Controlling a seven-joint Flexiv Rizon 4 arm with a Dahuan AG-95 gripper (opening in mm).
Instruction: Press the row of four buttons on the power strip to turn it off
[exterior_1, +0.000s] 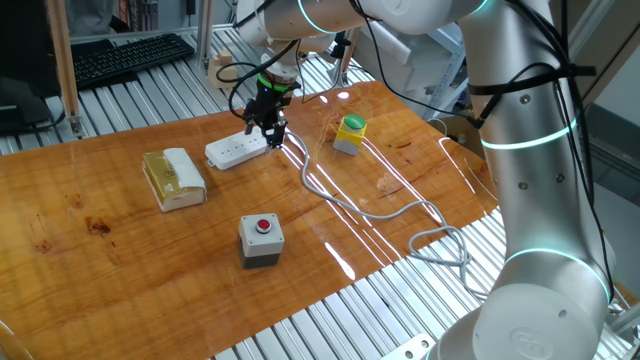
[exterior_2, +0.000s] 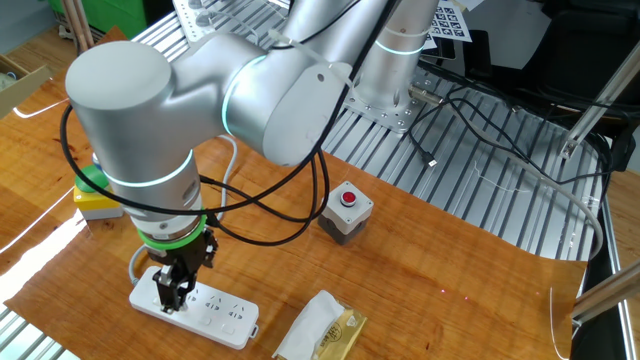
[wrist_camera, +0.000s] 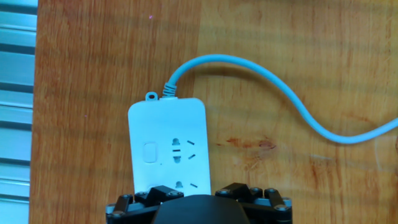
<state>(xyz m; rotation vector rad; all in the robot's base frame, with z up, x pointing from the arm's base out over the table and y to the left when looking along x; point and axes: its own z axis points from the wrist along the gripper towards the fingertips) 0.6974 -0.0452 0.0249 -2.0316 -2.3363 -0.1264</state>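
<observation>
The white power strip (exterior_1: 232, 151) lies on the wooden table, and its cable (wrist_camera: 280, 93) leaves the end nearest the arm. My gripper (exterior_1: 268, 128) hangs straight down over that cable end, its fingers spread apart and holding nothing. From the other fixed view the fingertips (exterior_2: 170, 293) are at or just above the strip (exterior_2: 210, 310); I cannot tell whether they touch it. In the hand view the strip (wrist_camera: 168, 124) fills the middle. One pale button (wrist_camera: 149, 152) shows there beside a socket. The rest of the four buttons are hidden under the black hand.
A green dome button on a yellow box (exterior_1: 350, 132) stands right of the strip. A red button on a grey box (exterior_1: 262, 238) sits nearer the front. A tan block with a white wrap (exterior_1: 174, 178) lies left of the strip. The cable loops off the table's right edge (exterior_1: 440, 240).
</observation>
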